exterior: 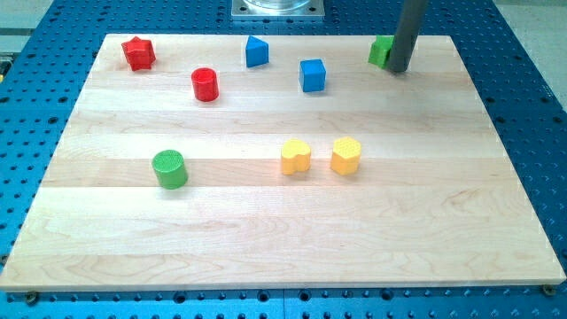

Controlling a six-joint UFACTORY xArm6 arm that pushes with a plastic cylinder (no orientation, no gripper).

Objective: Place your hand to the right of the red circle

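The red circle (205, 84) is a short red cylinder standing on the wooden board (283, 221) at the upper left. My tip (399, 69) is at the view's top right, far to the right of the red circle, touching or just beside the right side of a green block (380, 51) whose shape is partly hidden by the rod. A blue cube (312, 75) and a blue wedge-like block (256, 51) lie between the red circle and my tip.
A red star (138, 53) sits at the top left corner. A green cylinder (168, 168) is at mid left. A yellow heart (295, 157) and a yellow hexagon (345, 155) sit near the centre. The robot base (277, 9) is at the top.
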